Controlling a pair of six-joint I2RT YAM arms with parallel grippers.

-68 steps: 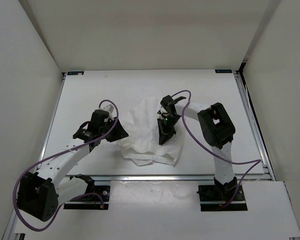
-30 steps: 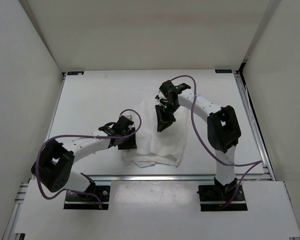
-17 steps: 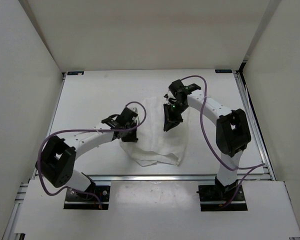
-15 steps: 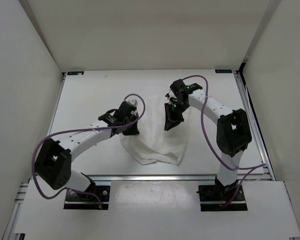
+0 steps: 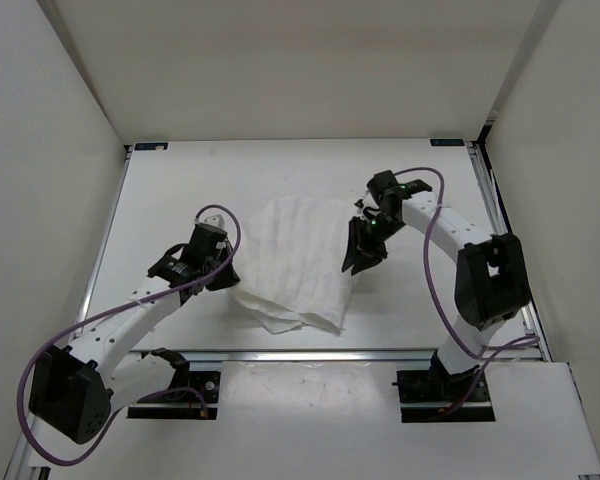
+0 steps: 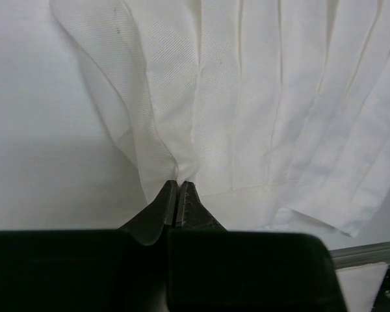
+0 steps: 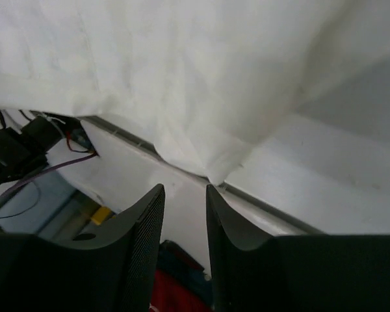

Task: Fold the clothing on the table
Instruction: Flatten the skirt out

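Scene: A white pleated garment (image 5: 298, 262) lies fanned out in the middle of the frame on the white surface (image 5: 180, 190), with one arm at each side of it.

Step in hand: By the look of it, a fold is being started from the garment's left edge.

Doing it well: The pinched edge likely wants lifting only enough to clear the cloth beneath. It can then be carried straight across the pleats toward the right of the frame, so the creases stay stacked and do not splay. The free arm would do well to pin or take up the far side, or the whole piece may slide along. Fabric this thin could also slip out of so small a bite.

Left tool (image 6: 179, 188): Closed tight, its tips together on a small tuck of the garment's left edge. The cloth puckers where they bite.

Right tool (image 5: 354, 260): Fingers parted a little with nothing between them. It sits just beside the garment's right edge, and a corner of the cloth shows ahead of the tips, clear of both.

Garment's state: Mostly flat, with layers overlapping toward the lower centre of the frame.
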